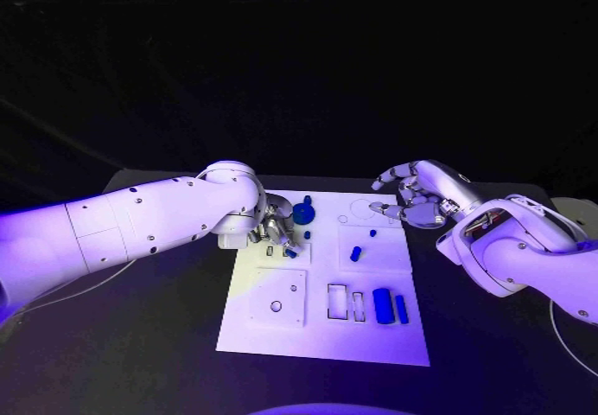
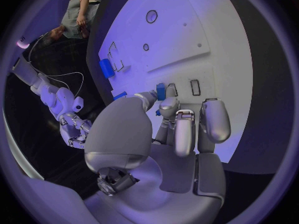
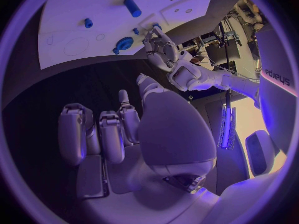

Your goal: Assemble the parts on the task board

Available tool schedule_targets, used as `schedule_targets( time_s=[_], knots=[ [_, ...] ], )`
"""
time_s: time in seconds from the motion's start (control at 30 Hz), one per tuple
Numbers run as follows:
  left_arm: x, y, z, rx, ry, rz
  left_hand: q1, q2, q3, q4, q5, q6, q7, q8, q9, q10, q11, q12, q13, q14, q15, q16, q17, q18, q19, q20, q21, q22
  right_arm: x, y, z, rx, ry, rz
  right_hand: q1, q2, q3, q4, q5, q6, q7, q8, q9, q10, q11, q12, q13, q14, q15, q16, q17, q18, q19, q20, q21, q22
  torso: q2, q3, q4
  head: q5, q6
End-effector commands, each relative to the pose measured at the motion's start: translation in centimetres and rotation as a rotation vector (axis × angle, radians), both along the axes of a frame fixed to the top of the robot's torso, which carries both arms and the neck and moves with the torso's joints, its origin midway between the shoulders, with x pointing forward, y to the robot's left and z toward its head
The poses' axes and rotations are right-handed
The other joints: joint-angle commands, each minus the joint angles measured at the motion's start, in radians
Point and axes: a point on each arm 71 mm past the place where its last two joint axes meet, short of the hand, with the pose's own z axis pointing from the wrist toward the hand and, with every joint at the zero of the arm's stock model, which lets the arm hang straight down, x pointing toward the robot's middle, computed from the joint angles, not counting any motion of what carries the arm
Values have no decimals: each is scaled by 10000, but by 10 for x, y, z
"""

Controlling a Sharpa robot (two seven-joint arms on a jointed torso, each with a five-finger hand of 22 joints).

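My left hand [image 1: 272,229] is low over the left part of the board [image 1: 327,324], its fingers curled around a small blue part [image 2: 161,91]; I think they pinch it, but I cannot tell surely. My right hand [image 1: 417,197] hovers at the board's far right corner, fingers spread and holding nothing. More blue parts [image 1: 390,307] lie on the board.

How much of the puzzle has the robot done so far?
Not much looks finished. On the task board, two blue blocks lie near the front slots, a small blue peg lies loose mid-board, and a blue gear sits near the far edge. The left hand is low over the board at a small blue part. The right hand hovers open.
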Motion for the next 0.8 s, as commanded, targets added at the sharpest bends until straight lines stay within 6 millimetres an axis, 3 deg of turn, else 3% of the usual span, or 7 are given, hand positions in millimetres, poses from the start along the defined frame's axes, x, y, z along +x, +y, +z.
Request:
schedule_targets(
  time_s=[0.03,0.13,0.37,0.53,0.8],
  knots=[
    [-1,-2,0,-600,380,249,-55,-120,1533,-999,66,-30,-46,192,452,140,-8,64,36,915,-32,38,2325,-88,14,1,70,51,0,1,-2,-131,96,32,-105,-25,80,4,81,12,-14,51,-17,-23,-46,-44,812,1042,-98,34,2632,110,0,-92,-44,1363,-3,-4,-4,-1,-5],
    [-1,-1,0,-890,536,431,-293,-208,2083,-1259,62,-61,-28,305,612,205,-5,100,67,922,-21,48,2343,-94,27,13,92,93,0,1,-2,-137,112,27,-105,-25,80,4,81,12,-14,51,-17,-23,-46,-44,812,1042,-98,34,2632,110,0,-92,-44,1363,-7,-1,-5,6,-5],
    [-2,5,2,-1350,526,829,-442,-236,2342,-1431,68,-56,-38,385,715,307,-2,205,178,935,-25,70,2378,-107,61,19,127,162,0,0,-3,-154,142,-2,-111,-25,86,6,89,11,-14,53,-19,-28,-46,-49,807,1042,-98,34,2632,112,-5,-93,-55,1358,-4,8,16,5,-11],
    [-3,7,5,-1500,-14,1120,-657,-426,2836,-1809,71,-2,-87,534,880,582,-54,495,488,1008,-71,192,2584,-138,178,-32,230,346,0,-1,-4,-156,153,-22,-111,-25,86,6,89,11,-14,53,-19,-28,-46,-49,807,1042,-98,34,2632,112,-5,-93,-55,1358,1,5,31,2,-13],
    [-6,12,6,-1402,-715,1222,-887,-613,3222,-2044,76,88,-141,634,980,798,-107,706,719,1024,-117,221,2634,-168,271,-57,307,493,0,-2,-4,-155,158,-48,-138,-30,89,15,89,9,-12,57,-21,-40,-44,-61,796,1042,-98,34,2632,117,-15,-93,-77,1345,8,23,17,52,-26]
  ],
)
